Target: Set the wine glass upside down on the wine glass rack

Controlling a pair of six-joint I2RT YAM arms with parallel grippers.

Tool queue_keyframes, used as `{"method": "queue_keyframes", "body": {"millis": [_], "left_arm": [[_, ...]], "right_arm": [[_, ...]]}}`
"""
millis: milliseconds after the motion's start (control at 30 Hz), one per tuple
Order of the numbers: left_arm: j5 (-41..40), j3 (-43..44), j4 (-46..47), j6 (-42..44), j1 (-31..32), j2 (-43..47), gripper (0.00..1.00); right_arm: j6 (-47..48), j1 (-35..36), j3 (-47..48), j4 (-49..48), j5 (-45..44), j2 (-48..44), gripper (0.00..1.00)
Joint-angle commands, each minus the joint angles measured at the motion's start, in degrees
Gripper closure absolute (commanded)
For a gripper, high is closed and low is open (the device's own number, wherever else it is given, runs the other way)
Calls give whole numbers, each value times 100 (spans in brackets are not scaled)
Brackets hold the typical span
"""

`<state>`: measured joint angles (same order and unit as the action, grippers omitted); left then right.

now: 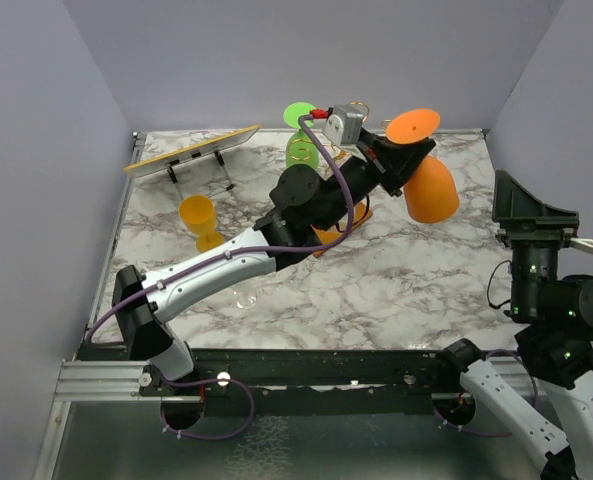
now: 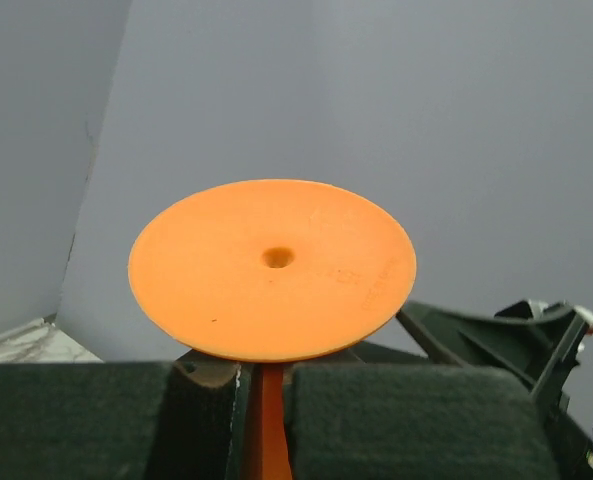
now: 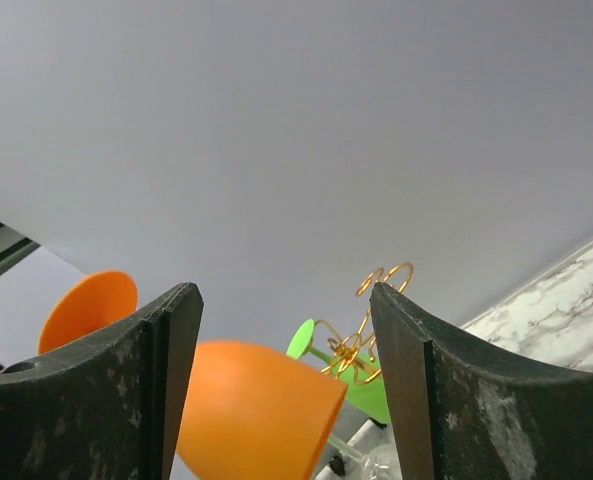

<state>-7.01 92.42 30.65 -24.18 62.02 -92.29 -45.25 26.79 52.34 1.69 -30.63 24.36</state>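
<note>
From above, we see the left gripper (image 1: 400,160) clamped on the stem of the wine glass (image 1: 431,192). The glass is inverted: its flat foot stands above the fingers and its bowl hangs below them, mouth down. The long axis leans a little off upright. The right gripper (image 1: 528,203) points upward a short way off to the side, touching nothing.

In the left wrist view, we look at the underside of the round foot, straight ahead of the gripper. The thin stem runs down between the two dark pads (image 2: 406,420), which sit narrowly on either side of it.

In the right wrist view, that gripper's fingers (image 3: 166,385) stand wide apart and empty. Between them, a short way beyond, we see the orange bowl. The gold wine glass rack (image 3: 368,325) is just beside the bowl, with a green glass (image 3: 361,385) behind it.
</note>
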Motion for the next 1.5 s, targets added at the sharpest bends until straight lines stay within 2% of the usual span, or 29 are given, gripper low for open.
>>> {"method": "queue_keyframes", "body": {"millis": [0,133,300,533,633,800,967,1200,1333,1367,1433,1467], "left_arm": [[1237,-356,125,864,21,477,100],[1685,-703,125,1324,21,714,100],[2370,-972,125,1983,21,858,100],[2807,-1108,90,2754,21,902,100],[2864,-1103,73,2936,21,881,100],[3034,-1134,72,3083,21,850,100],[3065,-1129,64,3165,22,771,100],[3037,-1095,56,3163,21,670,100],[3018,-1055,59,3075,21,642,100],[2986,-1051,56,3049,21,642,96],[2965,-1090,62,3025,22,678,64],[2963,-1121,59,3003,21,704,53]], "right_arm": [[617,13,628,546,-219,248,27],[1269,13,1124,633,608,444,27],[1425,13,1664,1013,1847,635,27],[843,11,2790,2193,3235,1419,28],[593,12,3119,2640,3469,1724,30],[349,13,3544,3497,3269,2131,43],[210,11,3534,3572,3728,2328,53],[154,13,3593,3553,3932,2407,76],[80,11,3540,3505,3951,2380,96],[78,18,3543,3503,3910,2375,99],[97,11,3597,3601,3655,2378,99],[130,11,3623,3648,3484,2382,99]]}}
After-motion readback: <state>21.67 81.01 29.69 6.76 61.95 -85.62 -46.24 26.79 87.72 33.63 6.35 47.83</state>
